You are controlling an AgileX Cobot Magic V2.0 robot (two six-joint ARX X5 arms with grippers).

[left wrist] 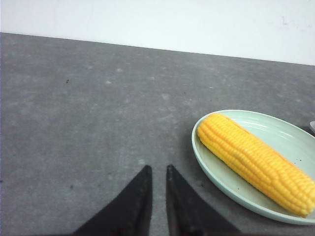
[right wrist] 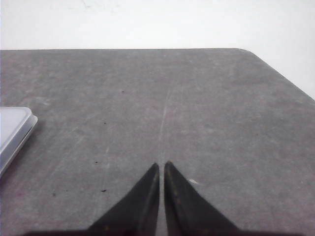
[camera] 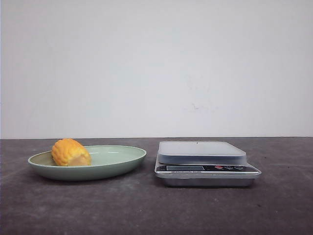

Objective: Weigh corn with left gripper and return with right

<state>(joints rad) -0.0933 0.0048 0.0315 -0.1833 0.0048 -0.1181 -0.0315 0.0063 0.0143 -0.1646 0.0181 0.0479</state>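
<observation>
The corn [camera: 71, 152] is a yellow-orange cob lying in a pale green plate [camera: 122, 164] on the left of the table, seen end-on from the front. In the left wrist view the corn [left wrist: 256, 162] lies lengthwise across the plate [left wrist: 275, 130]. My left gripper [left wrist: 158, 167] hovers over bare table beside the plate, fingers close together with a narrow gap, holding nothing. My right gripper [right wrist: 162, 163] is over bare table to the right of the scale, fingers nearly touching, empty. Neither gripper shows in the front view.
A silver kitchen scale [camera: 201, 152] with a pale platform stands right of the plate; its corner shows in the right wrist view [right wrist: 15, 130]. The dark grey table ends at a white wall behind. The table's far right corner [right wrist: 241, 50] shows.
</observation>
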